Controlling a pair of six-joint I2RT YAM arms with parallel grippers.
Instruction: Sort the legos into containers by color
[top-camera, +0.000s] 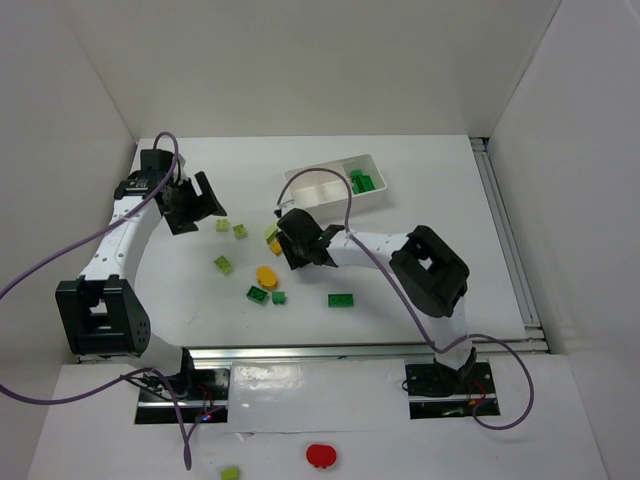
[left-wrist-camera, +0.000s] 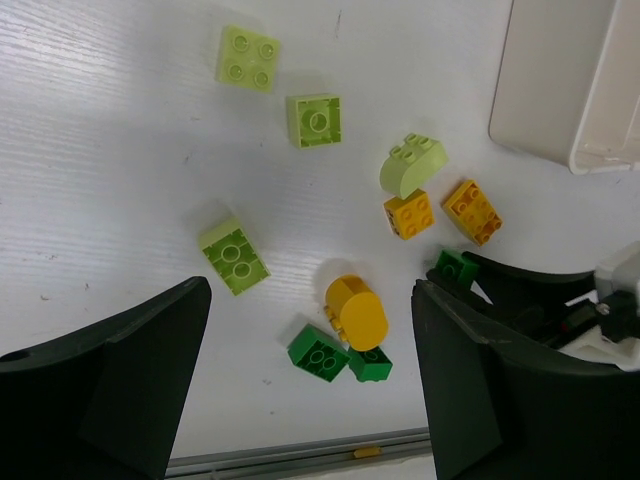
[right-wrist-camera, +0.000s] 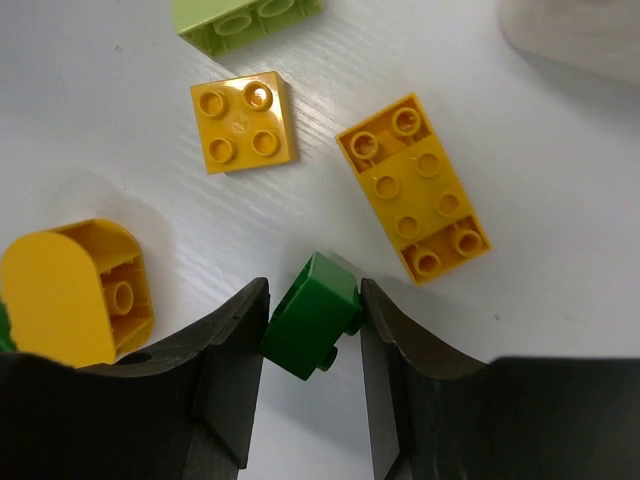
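Table: a white table (top-camera: 435, 175) is carrying everything; in the wrist views its top is showing a fine grain and a soft glare.
Walls: plain white walls (top-camera: 300, 60) are boxing the table in on the left, far and right sides.
Rails: a metal rail (top-camera: 508, 240) is running along the table's right edge, and a second rail (top-camera: 350, 350) is lying along the near edge by the arm bases.
Ledge: a red round object (top-camera: 321, 456) and a lone lime brick (top-camera: 230, 473) are lying on the white ledge in front of the bases, well apart from everything else.
Cables: purple cables (top-camera: 50, 270) are looping off both arms.
Tray: a white tray (top-camera: 310, 188) is sitting towards the far side, right of the middle; dark green bricks (top-camera: 363, 181) are lying in its right-hand compartment.
Loose bricks: lime, orange and green pieces are lying scattered on the table between the arms, near the tray, among them a square orange brick (right-wrist-camera: 245, 122), a long orange brick (right-wrist-camera: 413, 187) and a rounded orange piece (right-wrist-camera: 75, 290).
Right claw: the right claw (right-wrist-camera: 312, 300) is clamping a dark green brick (right-wrist-camera: 310, 325) from two sides; the brick is tilting between the fingers, just beside the long orange brick. Whether it is touching the table, I cannot tell.
Left claw: the left claw (left-wrist-camera: 310, 290) is hanging over the scattered pieces, its fingers standing wide apart.
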